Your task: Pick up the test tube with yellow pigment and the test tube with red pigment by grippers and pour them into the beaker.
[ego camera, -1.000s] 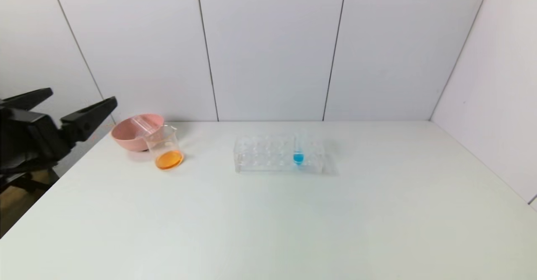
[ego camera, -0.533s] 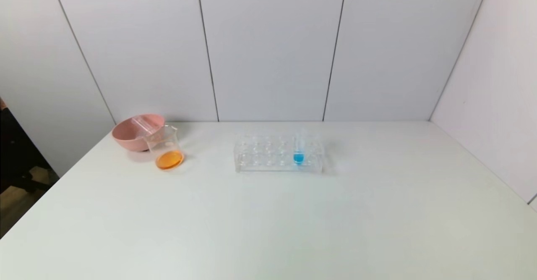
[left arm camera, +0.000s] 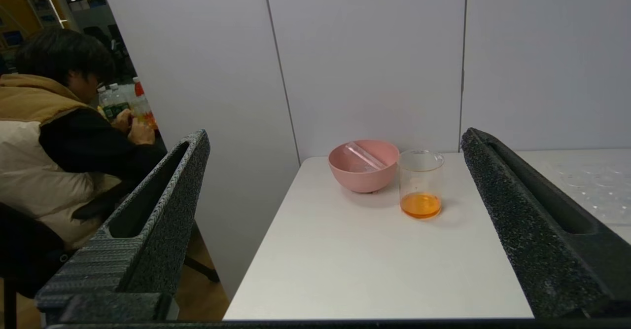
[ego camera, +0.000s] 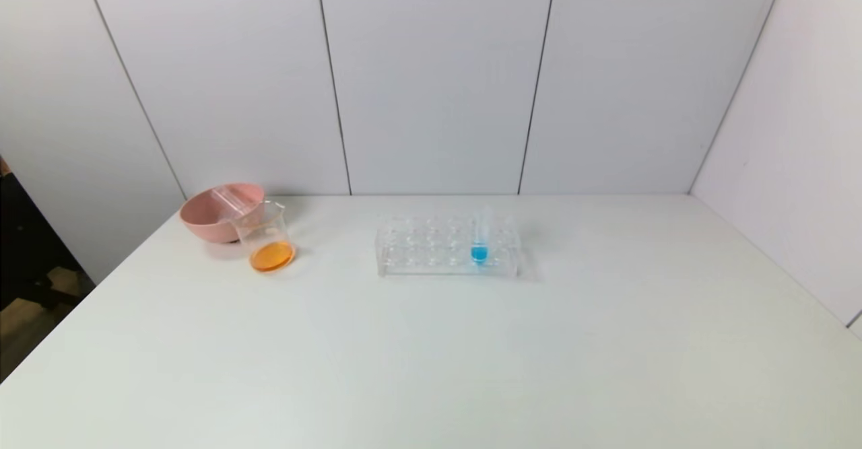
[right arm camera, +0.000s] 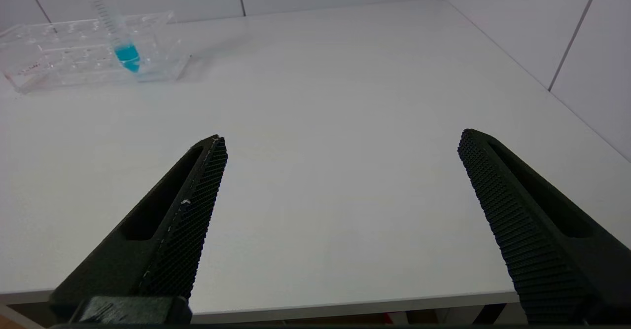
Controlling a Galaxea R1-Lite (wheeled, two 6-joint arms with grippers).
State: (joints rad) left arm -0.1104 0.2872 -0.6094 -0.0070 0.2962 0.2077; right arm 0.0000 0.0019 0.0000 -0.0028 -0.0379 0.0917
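Note:
The beaker point(ego camera: 267, 235) stands at the table's far left with orange liquid in its base; it also shows in the left wrist view point(left arm camera: 420, 184). No tube tinted yellow or red shows. A clear empty tube point(left arm camera: 365, 155) lies in the pink bowl point(ego camera: 217, 213) just behind the beaker. My left gripper point(left arm camera: 335, 132) is open and empty, off the table's left end, facing the bowl and beaker from a distance. My right gripper point(right arm camera: 342, 135) is open and empty, low at the table's near edge. Neither gripper shows in the head view.
A clear tube rack point(ego camera: 447, 247) stands mid-table at the back, holding one tube of blue liquid point(ego camera: 479, 252); it also shows in the right wrist view point(right arm camera: 88, 53). White wall panels close the back and right. A seated person point(left arm camera: 59, 136) is beyond the table's left end.
My left gripper, open at the head view's left edge one second ago, has drawn back out of that view. The beaker, bowl and rack have not moved.

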